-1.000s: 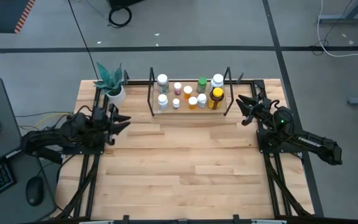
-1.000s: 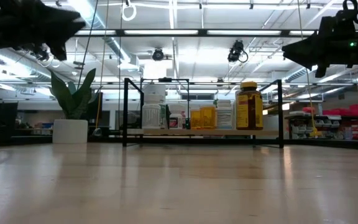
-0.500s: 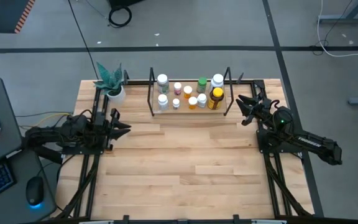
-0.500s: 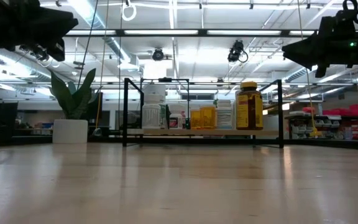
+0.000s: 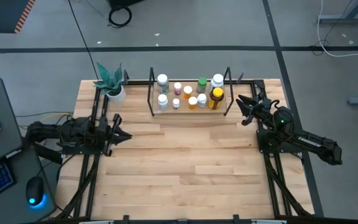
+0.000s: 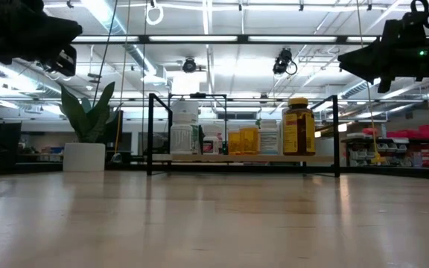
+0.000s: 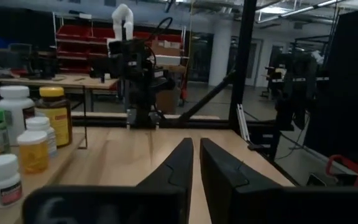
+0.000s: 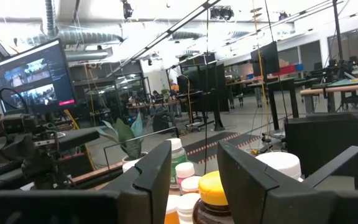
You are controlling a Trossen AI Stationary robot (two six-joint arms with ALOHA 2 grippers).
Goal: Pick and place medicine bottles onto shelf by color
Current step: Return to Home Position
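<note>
Several medicine bottles (image 5: 188, 93) stand upright on the shelf (image 5: 166, 111) at the table's far middle. They have white and orange bodies and white, green or pink caps, and a larger amber one (image 6: 298, 126) has a yellow cap. My left gripper (image 5: 124, 135) is at the table's left edge, shut and empty, pointing level toward the right; it also shows in its wrist view (image 7: 196, 149). My right gripper (image 5: 241, 109) hovers by the shelf's right end. Its fingers (image 8: 194, 155) stand a little apart with nothing between them.
A potted plant (image 5: 115, 93) stands at the far left corner, just left of the shelf. Black frame rails (image 5: 89, 168) run along both side edges of the table. A keyboard and mouse (image 5: 35, 199) lie off the table's left side. Bare wood (image 5: 185, 162) fills the middle and near part.
My left gripper has swung from near the plant toward the table's near edge, sinking slightly and tipping down to level. Its fingers, spread a second ago, have shut on nothing. The bottles stand as before.
</note>
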